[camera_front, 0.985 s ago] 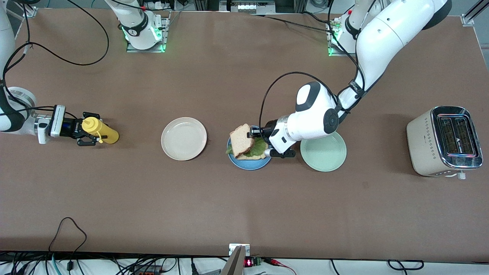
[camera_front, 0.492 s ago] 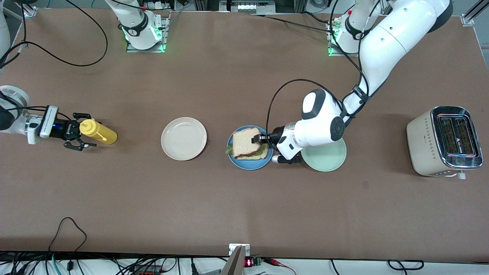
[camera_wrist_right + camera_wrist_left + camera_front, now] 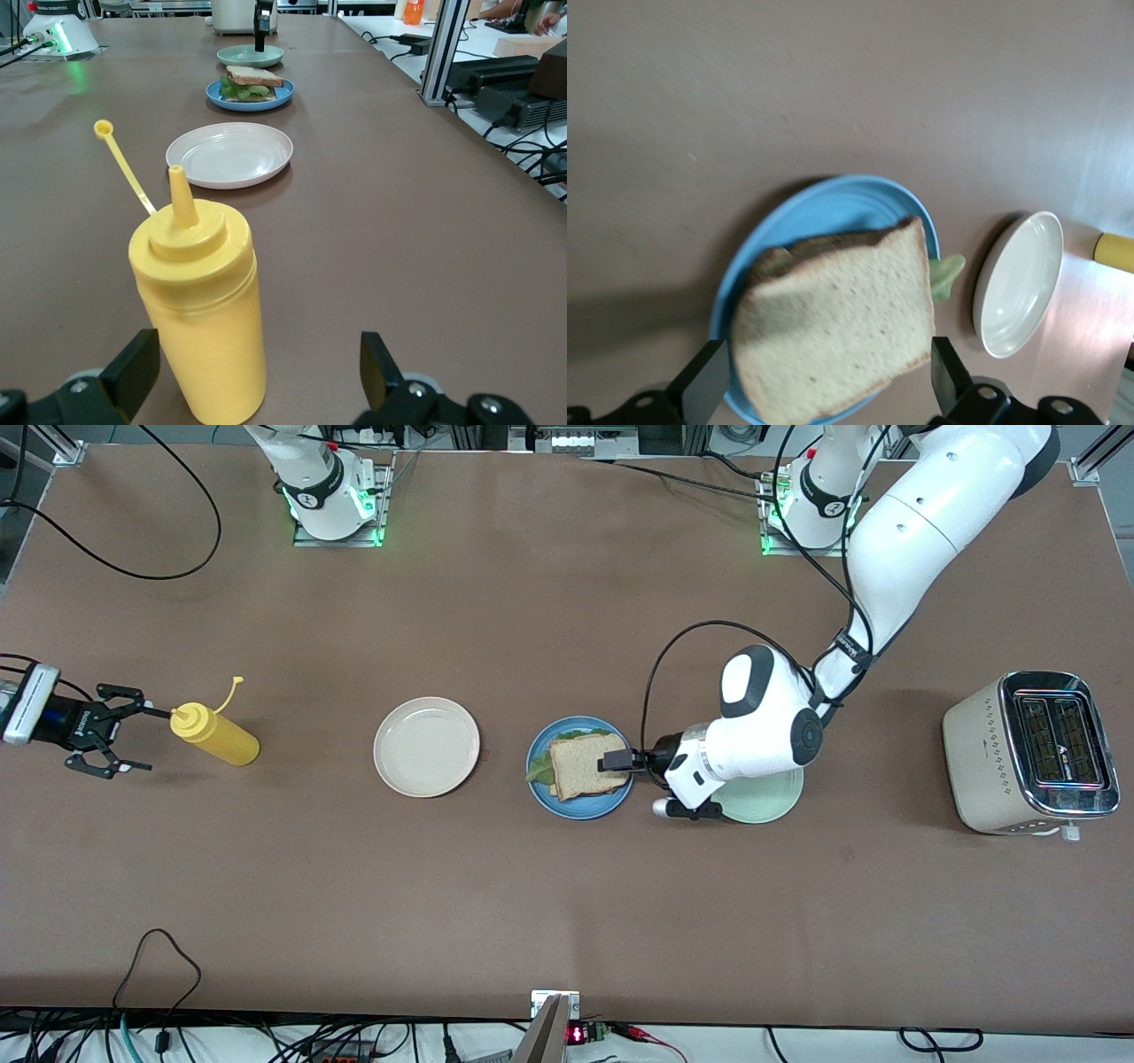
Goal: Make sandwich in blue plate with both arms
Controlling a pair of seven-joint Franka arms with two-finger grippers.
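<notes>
On the round medium-blue plastic plate (image 3: 578, 808) at mid-table, the sandwich (image 3: 585, 767) now lies flat and whole: a square toasted top slice squared over ruffled green lettuce and the slice beneath, where a second ago that top slice was still tilted on edge in the left arm's grip. The left gripper (image 3: 618, 763) has let go; its black fingers (image 3: 707, 382) stand wide apart on either side of the bread, low over the plate's edge toward the pale mint-green plate (image 3: 772, 802), and the arm has drawn back a little toward that plate. At the right arm's end of the table, the right gripper (image 3: 113, 728) has likewise spread its fingers and backed away from the yellow plastic squeeze bottle (image 3: 213, 733), which stands upright on the brown table (image 3: 567, 903), cap strap loose, no longer clasped. An empty cream-white round plate (image 3: 426, 746) sits between bottle and sandwich, and a beige two-slot toaster (image 3: 1028, 753) stands toward the left arm's end. With both grippers empty and the stack resting in the plate, the assembly looks essentially finished; only retreat seems left.
</notes>
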